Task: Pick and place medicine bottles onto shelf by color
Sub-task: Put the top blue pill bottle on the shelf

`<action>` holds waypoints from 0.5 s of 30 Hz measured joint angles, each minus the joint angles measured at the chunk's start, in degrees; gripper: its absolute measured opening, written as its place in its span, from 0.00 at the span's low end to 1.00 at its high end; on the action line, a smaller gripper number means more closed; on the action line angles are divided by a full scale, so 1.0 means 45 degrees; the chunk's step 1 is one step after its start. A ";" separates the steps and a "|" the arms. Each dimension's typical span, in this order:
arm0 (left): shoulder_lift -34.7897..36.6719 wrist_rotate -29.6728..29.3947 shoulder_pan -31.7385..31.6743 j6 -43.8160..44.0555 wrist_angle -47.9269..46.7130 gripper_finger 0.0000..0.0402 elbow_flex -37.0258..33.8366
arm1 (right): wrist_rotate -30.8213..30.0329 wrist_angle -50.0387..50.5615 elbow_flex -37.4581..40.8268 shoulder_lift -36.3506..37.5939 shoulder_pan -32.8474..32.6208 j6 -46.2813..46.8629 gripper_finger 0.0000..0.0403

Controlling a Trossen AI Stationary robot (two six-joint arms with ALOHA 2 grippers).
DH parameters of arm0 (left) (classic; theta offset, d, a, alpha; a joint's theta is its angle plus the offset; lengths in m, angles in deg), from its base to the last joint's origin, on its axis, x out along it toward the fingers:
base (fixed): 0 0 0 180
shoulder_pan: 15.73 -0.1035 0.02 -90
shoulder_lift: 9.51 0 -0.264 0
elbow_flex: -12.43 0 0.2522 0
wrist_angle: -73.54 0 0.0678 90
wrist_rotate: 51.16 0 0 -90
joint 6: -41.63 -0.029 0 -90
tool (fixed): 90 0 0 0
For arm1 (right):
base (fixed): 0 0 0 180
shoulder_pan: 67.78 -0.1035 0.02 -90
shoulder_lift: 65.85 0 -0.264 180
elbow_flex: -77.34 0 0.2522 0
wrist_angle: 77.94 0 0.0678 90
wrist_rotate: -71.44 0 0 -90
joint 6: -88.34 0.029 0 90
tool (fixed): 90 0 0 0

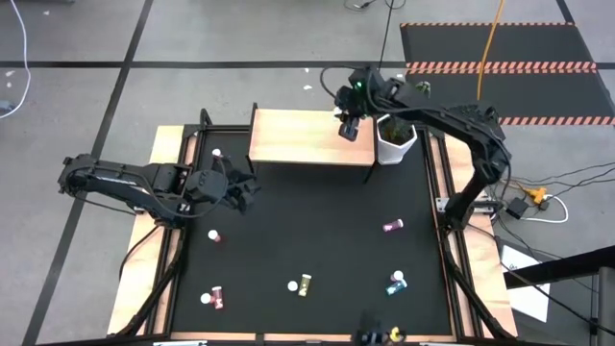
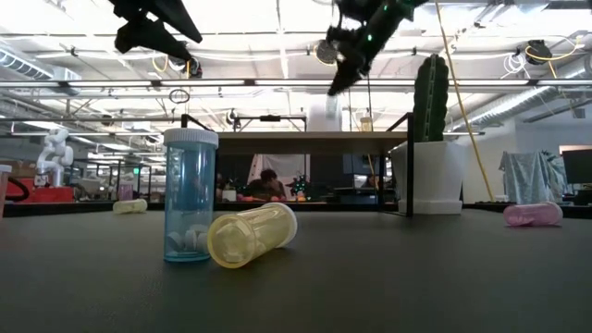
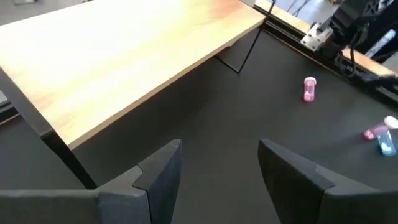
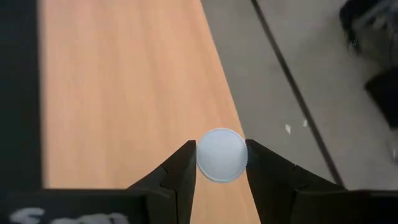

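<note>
Shelf (image 1: 303, 136) top shows no standing bottles. Right gripper (image 4: 221, 163) grips a white-capped bottle (image 4: 221, 155) above the shelf's far right corner; left gripper (image 3: 217, 165), jaws apart and empty, hovers near the shelf's left front leg. Several bottles (image 1: 393, 226) lie scattered beyond its front.

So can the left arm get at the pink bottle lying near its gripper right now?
Probably yes. The left gripper is open and empty above the mat, and the pink bottle lies in the open with nothing around it.

held bottle (image 4: 221, 155) body hidden beneath its white cap
</note>
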 joint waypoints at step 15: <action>-0.0001 -0.0233 -0.0063 0.0647 -0.0010 0.53 0.0000 | 0.0407 0.0019 0.0005 -0.0879 0.0674 0.0021 0.30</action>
